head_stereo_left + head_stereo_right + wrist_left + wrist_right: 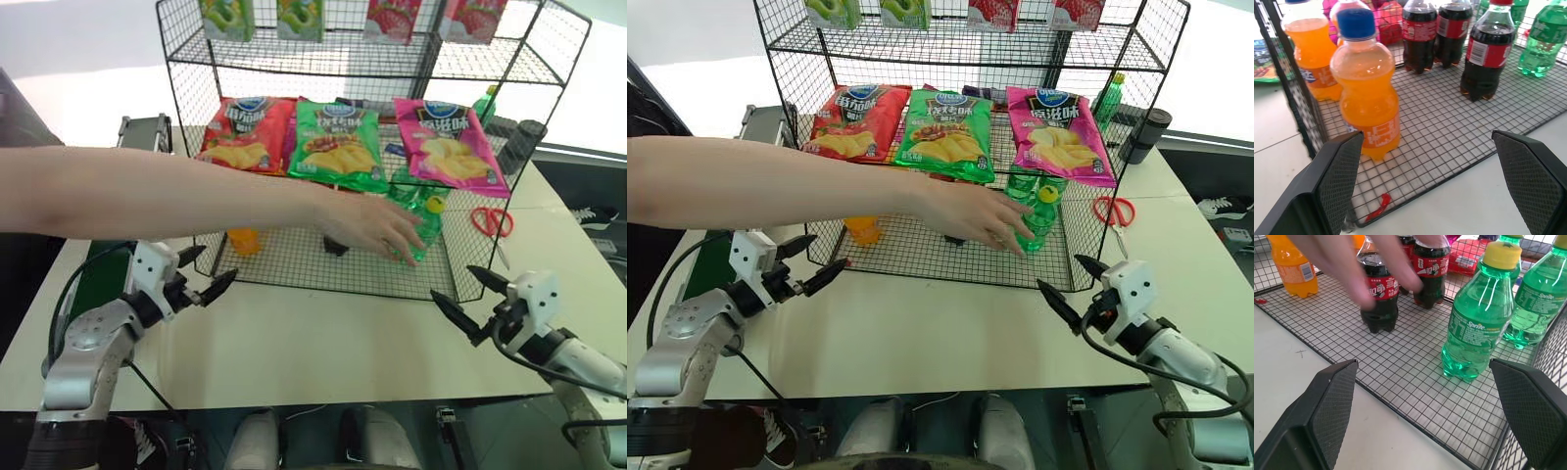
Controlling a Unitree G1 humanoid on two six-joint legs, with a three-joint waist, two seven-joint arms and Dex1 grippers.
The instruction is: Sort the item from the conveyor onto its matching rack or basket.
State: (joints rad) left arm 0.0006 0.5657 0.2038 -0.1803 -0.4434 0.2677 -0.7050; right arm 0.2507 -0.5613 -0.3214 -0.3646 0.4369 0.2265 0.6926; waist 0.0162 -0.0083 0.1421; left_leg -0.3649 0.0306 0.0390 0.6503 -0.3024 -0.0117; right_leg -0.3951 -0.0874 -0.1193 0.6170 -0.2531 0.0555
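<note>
On the rack's [294,264] bottom tier we see the clear-green bottle [1476,318], yellow-capped and upright, beside a person's hand [377,227].
Before the rack, our left gripper [201,279] and right gripper [470,299] gape wide, empty; our right wrist view reveals the label's white lettering.

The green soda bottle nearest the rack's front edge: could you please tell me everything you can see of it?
The green soda bottle is small, of clear green plastic, with a yellow screw cap and a green label around its middle. It stands upright on the bottom wire tier of the black rack, near the rack's right side. A second green bottle stands close beside it. A person's hand reaches to it in the head views; whether they touch is unclear.
</note>
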